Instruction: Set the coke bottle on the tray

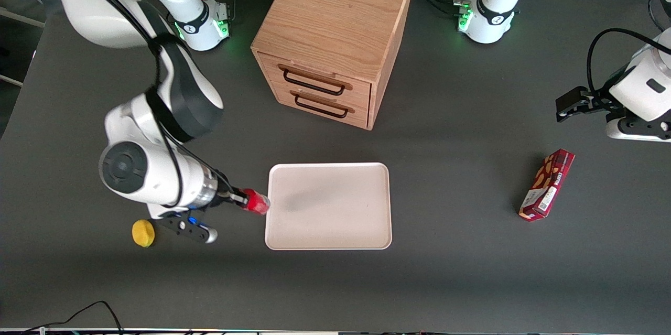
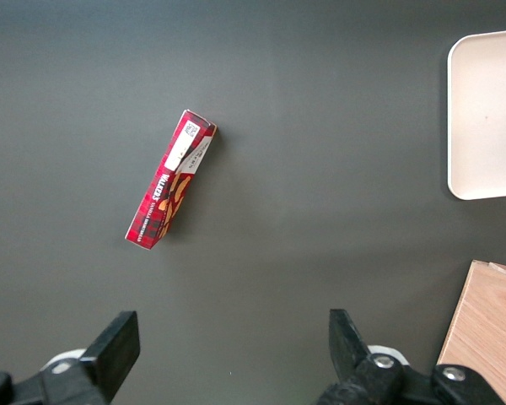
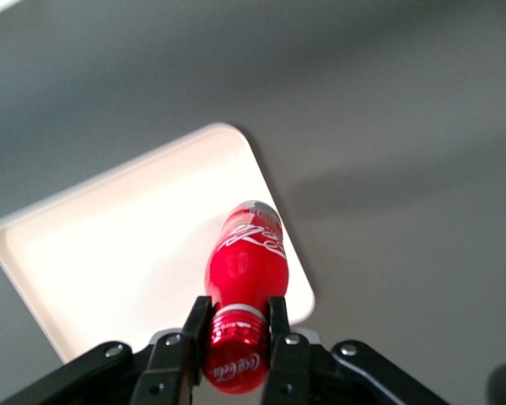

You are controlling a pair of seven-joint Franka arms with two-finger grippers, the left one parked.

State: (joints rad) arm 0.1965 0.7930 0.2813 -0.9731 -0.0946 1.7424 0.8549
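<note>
The coke bottle [image 3: 246, 261] hangs by its neck in the pincer [image 3: 236, 325], whose fingers are clamped just under the red cap. It is carried tilted, its base over the edge of the tray [image 1: 335, 225] nearest the working arm, clear of the tabletop [image 1: 461, 272].

Judging from this, a release now could drop the base onto the raised rim, so the bottle might tip, roll off, or land half outside. The narrow-neck grip may also let it swing.

How high the base sits above the tray is hard to tell. The arm covers part of the pincer from the front. A yellow object [image 1: 143, 233] lies nearby, its kind unclear.
</note>
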